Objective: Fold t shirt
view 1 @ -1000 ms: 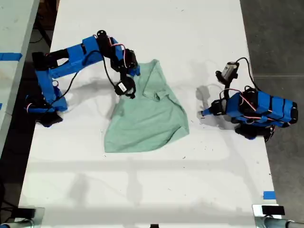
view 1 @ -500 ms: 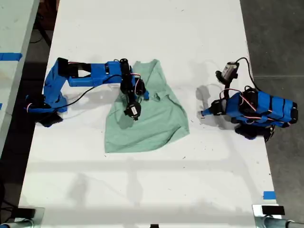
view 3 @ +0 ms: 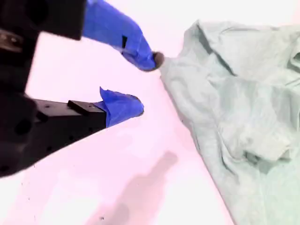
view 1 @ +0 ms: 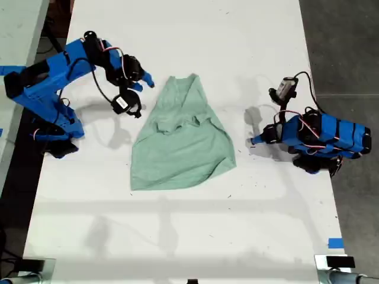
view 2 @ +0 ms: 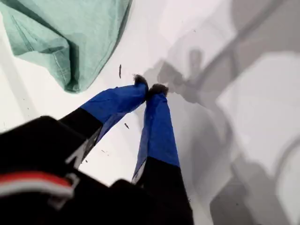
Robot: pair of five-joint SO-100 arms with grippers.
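Observation:
The pale mint-green t shirt (view 1: pixel 180 145) lies wrinkled and partly folded in the middle of the white table. My second gripper (view 1: pixel 145 83) hovers open just off the shirt's upper edge on the exterior view's left. In the second wrist view its fingers stand spread (view 3: pixel 144 83), with one fingertip (view 3: pixel 151 60) right at the edge of the t shirt (view 3: pixel 234 93) and nothing between them. My first gripper (view 1: pixel 253 141) rests shut on the exterior view's right, a little off the shirt's side. Its tips (view 2: pixel 150 86) touch over bare table, and the t shirt (view 2: pixel 70 33) lies beyond them.
A small grey module on a cable (view 1: pixel 286 89) stands above the first arm's base (view 1: pixel 323 139). The second arm's base (view 1: pixel 53 127) sits by the table's edge on the exterior view's left. Blue tape (view 1: pixel 335 242) marks the table's near right corner in the exterior view. Dark floor borders both sides.
My second gripper was down on the shirt half a second ago; it has lifted and drawn back toward the exterior view's left, open. The shirt's upper part spreads no wider that way than before. The first arm stayed still.

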